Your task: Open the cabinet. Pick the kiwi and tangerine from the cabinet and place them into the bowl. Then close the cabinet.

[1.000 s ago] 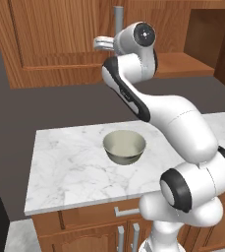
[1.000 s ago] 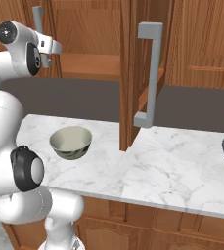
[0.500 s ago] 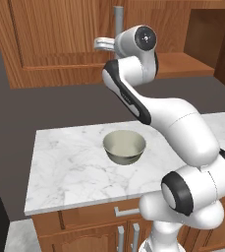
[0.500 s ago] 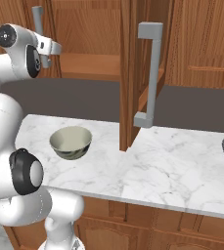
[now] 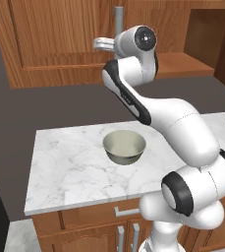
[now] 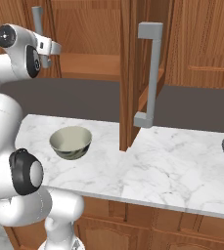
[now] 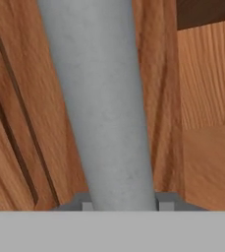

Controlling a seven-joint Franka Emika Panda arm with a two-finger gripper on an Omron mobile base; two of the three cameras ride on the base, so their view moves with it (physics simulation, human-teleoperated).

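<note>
Up at the cabinet point(image 5: 74, 44), the pincer point(image 7: 121, 204) is clamped on the left door's grey bar handle point(image 7: 101, 103), which blocks most of the hand view. Its fingertips are barely visible. The right door point(image 6: 128, 73) stands open. Kiwi and tangerine cannot be made out. The bowl point(image 5: 124, 146) sits on the marble table point(image 5: 70, 167), below the wall cabinet.

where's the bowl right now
The bowl sits empty on the marble counter, left of center in the right base view, below the cabinet and left of its swung-open right door.
</note>
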